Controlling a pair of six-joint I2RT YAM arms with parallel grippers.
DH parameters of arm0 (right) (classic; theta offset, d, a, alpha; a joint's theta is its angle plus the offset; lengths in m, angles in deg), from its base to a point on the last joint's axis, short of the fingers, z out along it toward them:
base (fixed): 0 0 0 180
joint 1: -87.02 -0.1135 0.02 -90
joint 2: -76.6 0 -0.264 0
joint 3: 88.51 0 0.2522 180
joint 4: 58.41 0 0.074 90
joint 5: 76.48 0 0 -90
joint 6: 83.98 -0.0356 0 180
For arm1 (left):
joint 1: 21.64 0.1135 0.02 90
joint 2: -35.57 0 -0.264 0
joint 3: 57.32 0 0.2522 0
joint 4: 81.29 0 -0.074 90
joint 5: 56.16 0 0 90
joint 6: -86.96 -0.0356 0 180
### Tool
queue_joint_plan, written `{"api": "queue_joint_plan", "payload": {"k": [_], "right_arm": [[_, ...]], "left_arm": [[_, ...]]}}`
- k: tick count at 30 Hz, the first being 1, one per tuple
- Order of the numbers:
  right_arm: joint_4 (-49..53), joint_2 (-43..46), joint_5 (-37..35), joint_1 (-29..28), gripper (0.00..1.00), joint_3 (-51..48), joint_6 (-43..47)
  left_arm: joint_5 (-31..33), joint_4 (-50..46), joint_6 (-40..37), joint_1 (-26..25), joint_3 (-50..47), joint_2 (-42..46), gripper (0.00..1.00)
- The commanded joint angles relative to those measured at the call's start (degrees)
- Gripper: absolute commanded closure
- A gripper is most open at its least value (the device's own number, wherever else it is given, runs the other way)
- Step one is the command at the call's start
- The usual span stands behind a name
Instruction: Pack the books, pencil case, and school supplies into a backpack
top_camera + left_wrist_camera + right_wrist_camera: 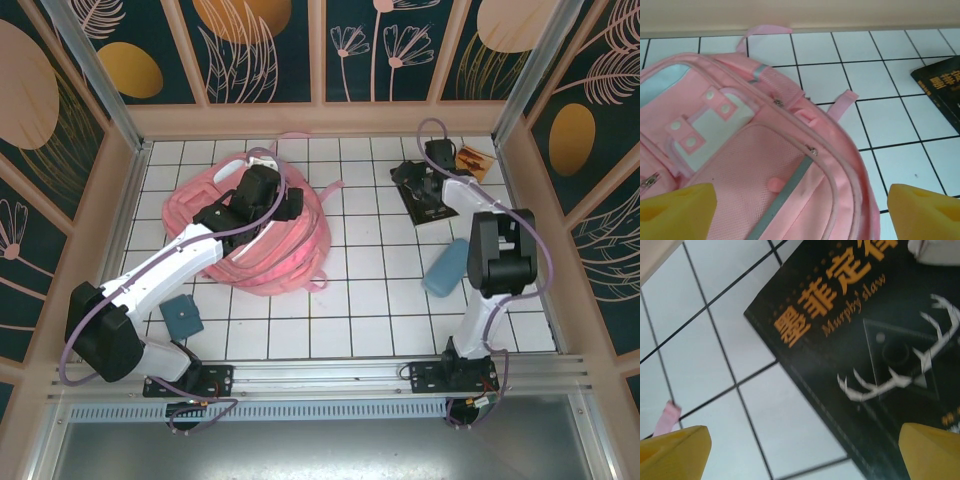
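Right fingers (675, 452) spread over book (865, 365) "Murphy's law".

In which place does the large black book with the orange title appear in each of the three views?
Top external: the black book lies at the upper right of the table.
Left wrist: its corner enters at the right edge.
Right wrist: it spreads across the centre and right, title at top.
Shared landmark: the white tiled table beneath it.

1. Top view: bright, even light; soft shadows beneath both arms on the tiled table (350, 320).
2. Left wrist view: yellow fingers (675, 210) defocused; backpack (765, 175) between them sharp.
3. Right wrist view: black book (865, 365) beyond the fingers (670, 452) slightly blurred.
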Motion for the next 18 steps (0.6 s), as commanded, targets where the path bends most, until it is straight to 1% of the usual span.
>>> {"api": "queue_joint_plan", "payload": {"k": [1,5,7,12,16,18], "right_arm": [[4.5,-4.6,-2.0,0.7,0.03,5.5,2.8],[7.1,-9.5,-0.9,0.9,0.04,10.2,3.6],[7.2,-10.4,-0.1,0.8,0.04,10.4,3.8],[6.4,-10.7,1.6,0.1,0.05,7.4,2.6],[5.7,-9.9,3.1,-2.8,0.07,2.9,1.3],[4.5,-8.4,6.0,-5.0,0.09,-0.1,0.9]], "left_arm": [[-1.6,2.6,4.5,0.3,-1.0,-0.2,0.09],[-2.2,2.2,6.2,0.3,-1.1,-0.2,0.07],[-2.6,2.4,6.8,0.3,-1.4,0.0,0.06],[-4.1,3.1,7.5,0.3,-1.6,-0.2,0.05],[-5.2,3.3,7.9,0.3,-1.1,-1.0,0.04],[-5.9,3.4,8.1,0.3,-1.0,-1.4,0.04]]}}
